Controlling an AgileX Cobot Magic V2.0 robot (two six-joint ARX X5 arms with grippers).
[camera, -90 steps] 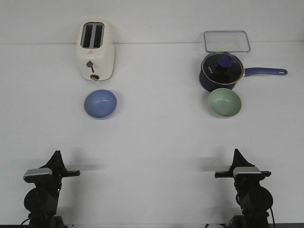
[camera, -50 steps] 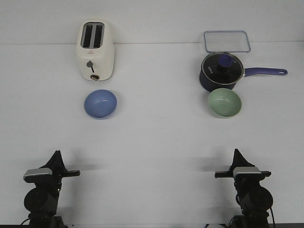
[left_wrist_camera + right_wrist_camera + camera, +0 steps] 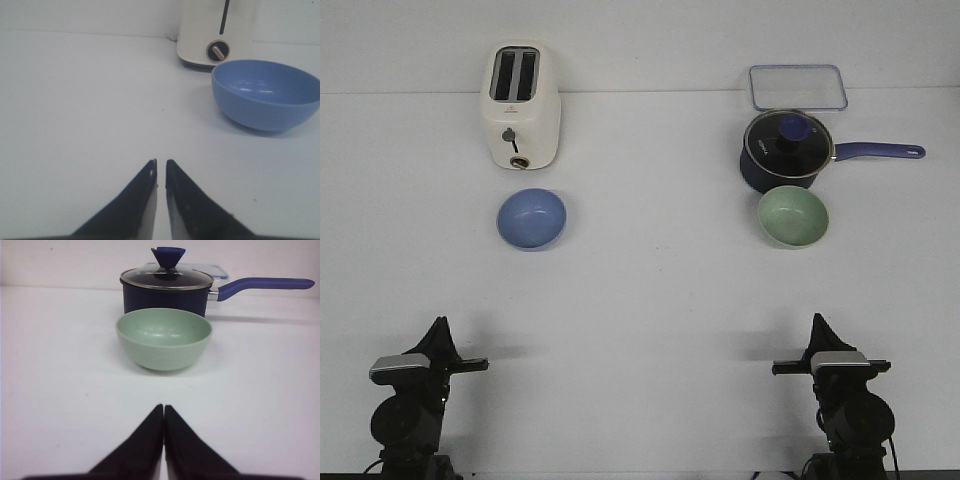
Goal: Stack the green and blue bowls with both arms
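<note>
Nothing grasped yet: both arms parked near the table's front edge

Left gripper [image 3: 160, 167] and right gripper [image 3: 164, 412] are closed and empty. Ahead of the left sits the periwinkle blue round bowl [image 3: 531, 218], before a cream toaster [image 3: 521, 104]. Ahead of the right, the sage green round bowl [image 3: 793, 216] sits just beside a navy lidded saucepan [image 3: 788, 150], likely placed one per arm.

We hold our left gripper [image 3: 161, 167] low, jaws nearly together. Our right gripper [image 3: 164, 410] sits level, fingertips touching, holding nothing.

Black arms, grey wrist blocks; each pincer [image 3: 161, 172] tapers to pointed black tips.
</note>
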